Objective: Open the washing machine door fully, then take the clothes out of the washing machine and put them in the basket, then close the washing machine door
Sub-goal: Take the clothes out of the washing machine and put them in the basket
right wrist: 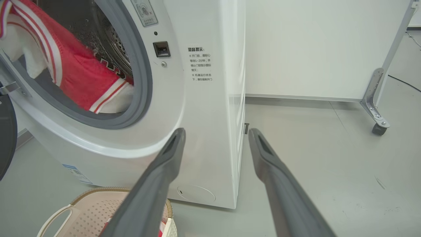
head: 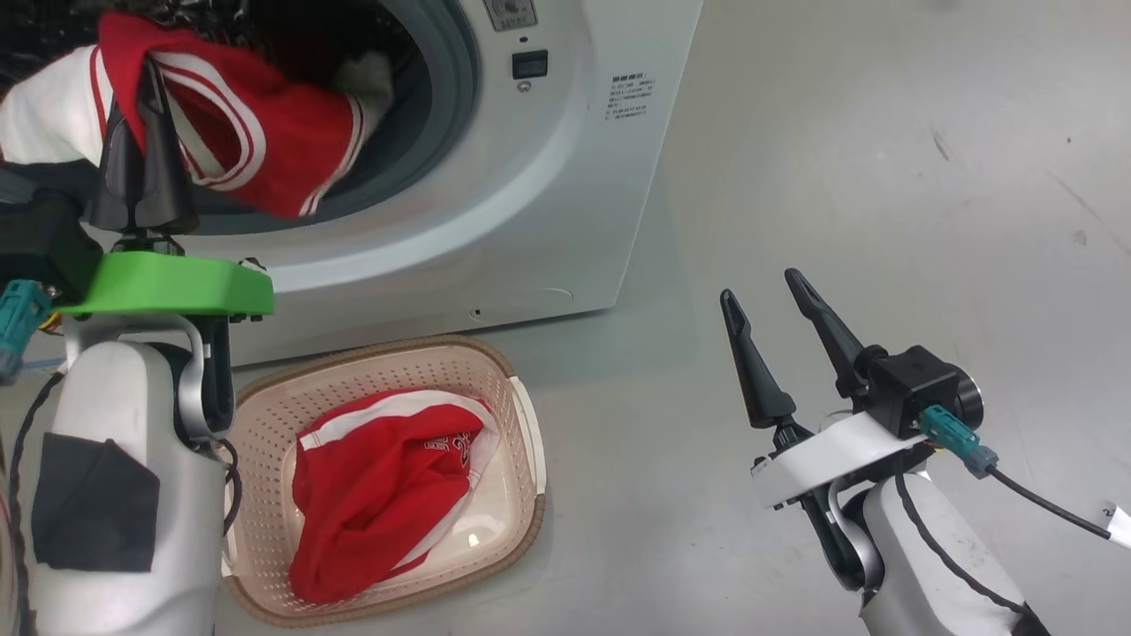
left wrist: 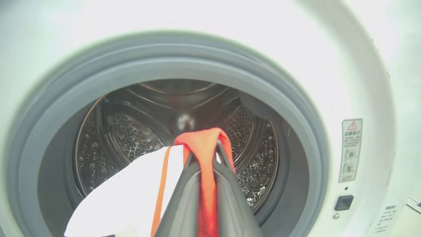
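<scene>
your left gripper (head: pixel 150 78) is pressed together on a fold of the red jersey (head: pixel 265 150), pinching it at the mouth of the washing machine (head: pixel 548 177). the pinch sits high on the cloth, so the rest hangs over the grey gasket (head: pixel 451 106) and should clear the rim on withdrawal. the basket (head: pixel 530 424) stands on the floor (head: pixel 884 132) just below the opening, which keeps the carry short; a second jersey (head: pixel 380 495) lies inside it. your right gripper (head: pixel 758 287) is spread, holds nothing, and is parked well apart from the work.

the left wrist view looks straight into the drum (left wrist: pixel 138 131) and shows bare perforated wall past the pinch; the head view's line is blocked by the hanging jersey. the right wrist view adds a dark curved edge at far left, probably the door (right wrist: pixel 6 141) swung open, though too little shows to confirm.
</scene>
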